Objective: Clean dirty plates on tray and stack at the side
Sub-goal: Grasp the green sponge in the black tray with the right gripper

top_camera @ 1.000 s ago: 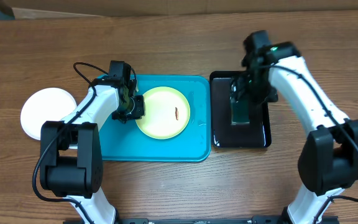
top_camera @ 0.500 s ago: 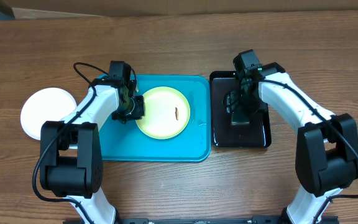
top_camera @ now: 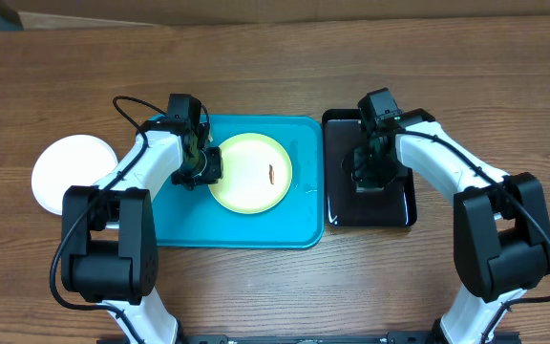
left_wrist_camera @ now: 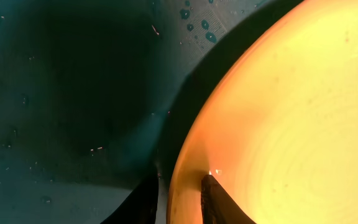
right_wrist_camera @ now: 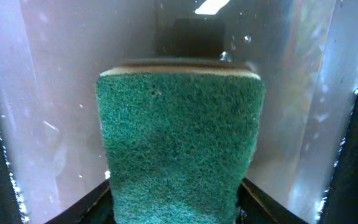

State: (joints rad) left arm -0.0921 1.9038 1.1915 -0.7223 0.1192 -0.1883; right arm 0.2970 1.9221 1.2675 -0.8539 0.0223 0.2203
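On the tray point(top_camera: 175, 215), the yellow-green plate point(top_camera: 249, 173) is straddled at its 9 o'clock rim by the left gripper point(top_camera: 205, 164); the sponge point(right_wrist_camera: 180, 143) is straddled by the right gripper point(top_camera: 370, 177), but whether it is gripped cannot be told.

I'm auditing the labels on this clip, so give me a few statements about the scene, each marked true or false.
1. The yellow-green plate lies on the teal tray. True.
2. That plate is spotless. False: a small reddish-brown smear sits on it.
3. The white plate is stacked on the yellow-green plate. False: it lies alone on the wooden table, left of the teal tray.
4. The left gripper straddles the yellow-green plate's rim. True.
5. The right gripper hangs over the teal tray. False: its fingers flank the green sponge in the black tray.
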